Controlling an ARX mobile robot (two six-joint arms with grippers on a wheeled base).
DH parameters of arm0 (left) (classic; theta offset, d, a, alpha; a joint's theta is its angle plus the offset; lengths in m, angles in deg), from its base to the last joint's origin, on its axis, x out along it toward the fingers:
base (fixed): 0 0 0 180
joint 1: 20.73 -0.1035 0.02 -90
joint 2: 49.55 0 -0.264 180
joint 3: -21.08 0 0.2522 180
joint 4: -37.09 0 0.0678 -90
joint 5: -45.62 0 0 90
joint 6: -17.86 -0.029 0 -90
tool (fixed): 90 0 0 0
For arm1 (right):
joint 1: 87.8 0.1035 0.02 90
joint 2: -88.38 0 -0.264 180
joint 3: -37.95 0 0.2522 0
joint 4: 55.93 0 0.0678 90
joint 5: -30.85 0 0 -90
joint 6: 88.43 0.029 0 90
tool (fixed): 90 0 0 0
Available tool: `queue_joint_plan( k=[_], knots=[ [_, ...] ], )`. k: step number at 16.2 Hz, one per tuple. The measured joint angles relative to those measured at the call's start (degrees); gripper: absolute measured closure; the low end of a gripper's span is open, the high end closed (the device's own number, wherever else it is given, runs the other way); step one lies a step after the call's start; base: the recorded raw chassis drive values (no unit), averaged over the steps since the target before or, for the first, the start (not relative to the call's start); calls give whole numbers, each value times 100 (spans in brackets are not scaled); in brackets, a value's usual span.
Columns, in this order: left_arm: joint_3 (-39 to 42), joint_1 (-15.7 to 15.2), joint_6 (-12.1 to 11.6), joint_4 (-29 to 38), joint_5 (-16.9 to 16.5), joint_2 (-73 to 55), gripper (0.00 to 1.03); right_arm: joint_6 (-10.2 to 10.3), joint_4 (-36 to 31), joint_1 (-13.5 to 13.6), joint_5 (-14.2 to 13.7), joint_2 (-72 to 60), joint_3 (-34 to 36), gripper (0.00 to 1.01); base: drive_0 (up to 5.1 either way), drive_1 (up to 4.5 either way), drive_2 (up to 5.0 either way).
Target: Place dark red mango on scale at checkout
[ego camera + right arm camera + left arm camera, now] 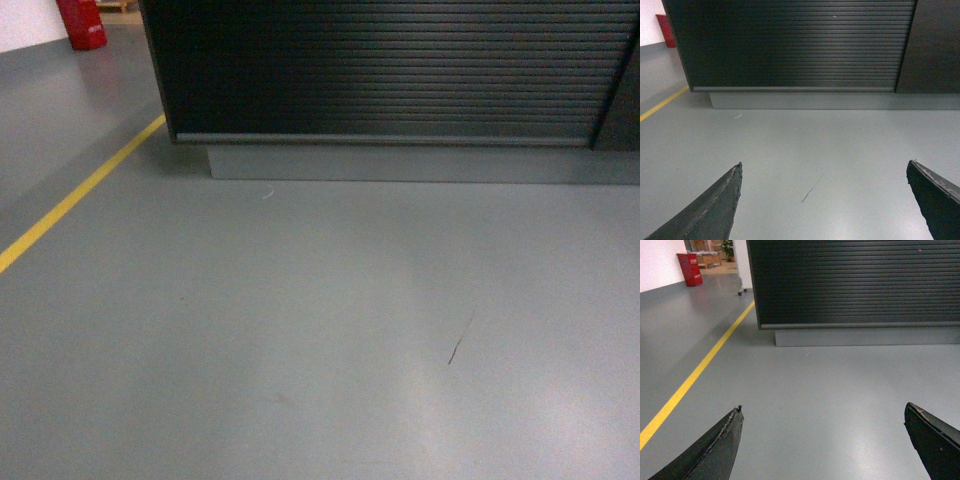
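the left pincer [822,440] hangs released, its two dark fingers spread wide at the bottom corners of its wrist view with nothing but bare floor between them. the right pincer [825,200] is the same: splayed apart and empty. neither one shows in the head view.

the dark red mango is not in any view, and neither is the scale. no pincer holds the fruit, so the task reads as still in its travel stage, before any pick. the next move seems to call for finding the mango first, then bringing the base close enough to see the top of the checkout, which the cameras do not show now.

ahead stands the checkout [400,70], only its black, horizontally ribbed front visible, resting on a recessed grey plinth [400,165]. a plain dark panel [935,45] adjoins its right edge. the floor [300,330] is smooth grey with soft sheen and a thin dark scuff mark [458,345]. a yellow line [70,200] runs diagonally past the checkout's left corner, and a red bin [689,269] stands far back by a white wall.
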Motion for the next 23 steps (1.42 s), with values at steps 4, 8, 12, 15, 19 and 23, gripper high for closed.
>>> queue_joint_plan(
  k=[4, 8, 12, 15, 19, 23],
  knots=[
    [0, 0, 0, 28, -7, 0, 5, 0, -9, 0, -2, 0, 0, 3, -7, 427, -440],
    [0, 0, 0, 17, 9, 0, 5, 0, 0, 0, -2, 0, 0, 3, 4, 437, -429],
    [0, 0, 0, 13, 4, 0, 5, 0, -17, 0, -2, 0, 0, 3, 10, 444, -423],
    [0, 0, 2, 7, 9, 0, 5, 0, 0, 0, -2, -2, 0, 3, 13, 446, -421],
    [0, 0, 0, 15, 2, 0, 5, 0, 11, 0, -4, 0, 0, 3, 11, 445, -422],
    [0, 0, 0, 2, 4, 0, 5, 0, 20, 0, -2, 0, 0, 3, 1, 434, -432]
  ],
)
